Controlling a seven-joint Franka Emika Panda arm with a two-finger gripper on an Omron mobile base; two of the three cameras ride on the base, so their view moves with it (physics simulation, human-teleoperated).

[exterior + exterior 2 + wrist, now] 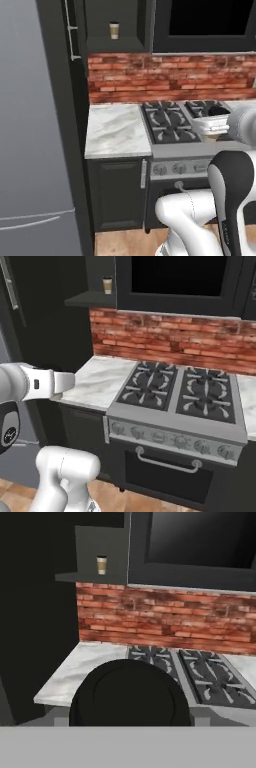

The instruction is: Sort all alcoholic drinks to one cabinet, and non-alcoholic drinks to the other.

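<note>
Gripper [212, 129] hangs in front of the counter & the stove's [170, 122] left side w/ jaws wide, wrapped round a paper cup [214, 137]. In the hand view its dark lid [130, 694] looks big & round. 2nd cup [114, 30] stands up straight on the open cabinet shelf [112, 44], top left, above the marble counter [116, 131] & brick wall [170, 75].
</note>
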